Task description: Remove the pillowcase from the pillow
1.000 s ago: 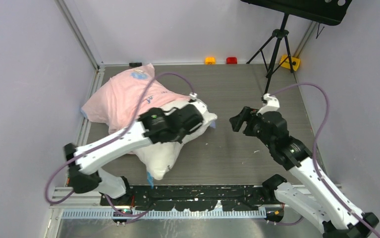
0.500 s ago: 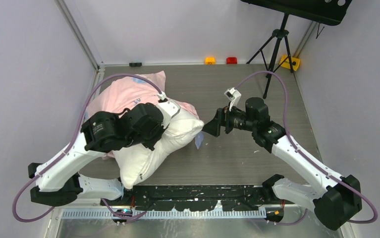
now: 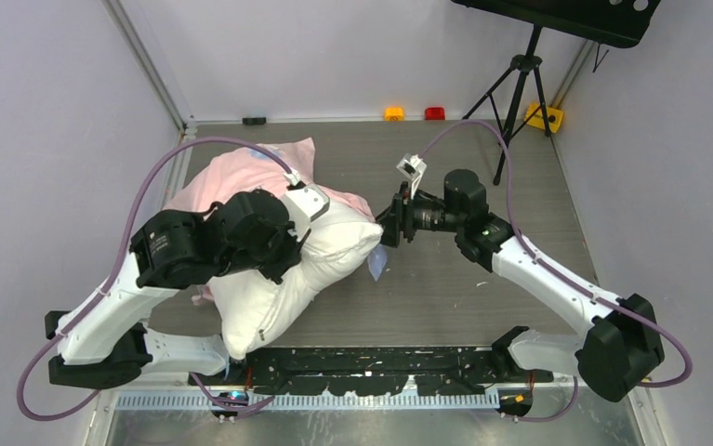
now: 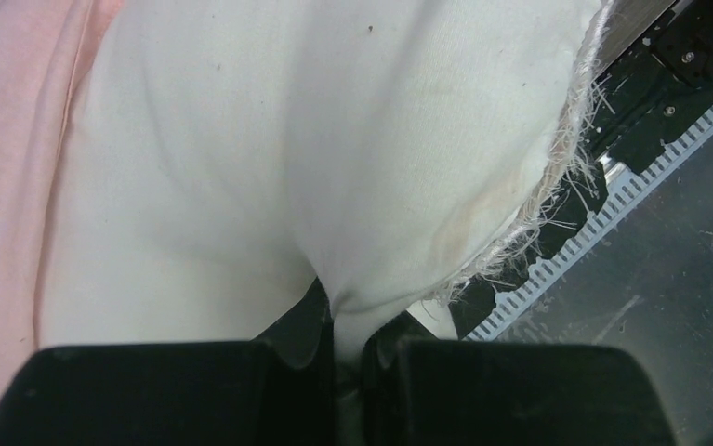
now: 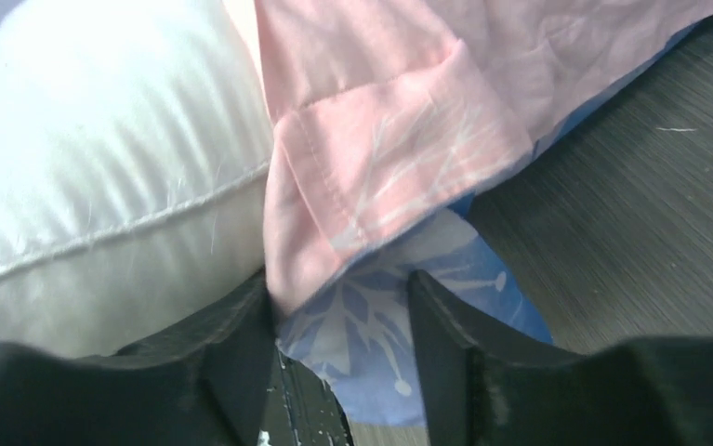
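Hold pillow (image 4: 287,139) firm in pinching left gripper (image 4: 338,358); shut spread right gripper (image 5: 338,316) on pillowcase (image 5: 399,139) hem only, avoiding pillow corner, then pull apart.

Pale lilac walls (image 3: 334,46) on three sides; dark wood-grain tabletop (image 3: 464,288); black tripod (image 3: 518,93) far right corner

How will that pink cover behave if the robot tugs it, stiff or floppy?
Probably floppy: the pillowcase lies wrinkled and folded at its hem, so it should drape from wherever it is gripped. Likely light, being thin cloth. It may drag rather than slip free, since it wraps part of the pillow.
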`<state>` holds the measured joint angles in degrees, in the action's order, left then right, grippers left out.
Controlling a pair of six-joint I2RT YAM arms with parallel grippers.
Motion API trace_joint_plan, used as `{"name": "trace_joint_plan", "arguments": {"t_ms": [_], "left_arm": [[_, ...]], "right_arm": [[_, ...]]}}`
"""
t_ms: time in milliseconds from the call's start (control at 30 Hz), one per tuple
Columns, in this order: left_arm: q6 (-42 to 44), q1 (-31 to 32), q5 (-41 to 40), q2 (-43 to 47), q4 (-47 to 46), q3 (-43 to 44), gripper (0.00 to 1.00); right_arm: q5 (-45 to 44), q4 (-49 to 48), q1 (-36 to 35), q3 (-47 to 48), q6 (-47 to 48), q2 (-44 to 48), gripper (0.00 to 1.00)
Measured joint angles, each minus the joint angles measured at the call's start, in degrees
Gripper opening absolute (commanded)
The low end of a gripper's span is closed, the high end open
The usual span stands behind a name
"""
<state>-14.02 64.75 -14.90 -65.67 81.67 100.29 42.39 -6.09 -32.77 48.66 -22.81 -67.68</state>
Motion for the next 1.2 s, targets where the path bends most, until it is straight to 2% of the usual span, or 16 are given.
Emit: {"name": "trace_joint_plan", "arguments": {"t_ms": [167,200,300,467,633,800,1067,1133,1200], "left_arm": [[0.0,0.0,0.7,0.9,0.0,0.0,0.00],[0.0,0.0,0.7,1.1,0.0,0.0,0.00],[-0.2,0.0,1.0,1.7,-0.4,0.0,0.00],[-0.7,0.0,4.0,5.1,-4.3,0.0,0.00],[-2.4,0.0,8.7,12.1,-11.1,0.0,0.00],[-3.9,0.0,10.5,15.5,-14.5,0.0,0.00],[-5.3,0.0,12.0,14.6,-18.4,-2.2,0.00],[-5.4,0.0,12.2,14.5,-19.6,-3.0,0.00],[-5.5,0.0,12.4,14.5,-21.1,-4.4,0.00]], "right_arm": [[0.4,-3.8,-1.1,1.8,-2.2,-3.1,0.03],[0.3,-4.3,-1.3,2.1,-2.5,-3.6,0.01],[-2.1,-5.0,-1.5,3.1,-4.3,-5.0,0.00],[-12.2,-3.5,-0.5,5.5,-6.8,-9.9,0.00],[-17.1,-1.2,5.4,9.4,-12.5,-21.3,0.00],[-20.2,5.5,9.8,12.5,-15.1,-30.9,0.00],[-27.4,12.3,10.0,15.2,-13.7,-31.4,0.01],[-28.4,13.7,10.3,16.3,-12.6,-31.2,0.10],[-29.1,14.7,10.6,16.9,-11.5,-30.6,0.30]]}}
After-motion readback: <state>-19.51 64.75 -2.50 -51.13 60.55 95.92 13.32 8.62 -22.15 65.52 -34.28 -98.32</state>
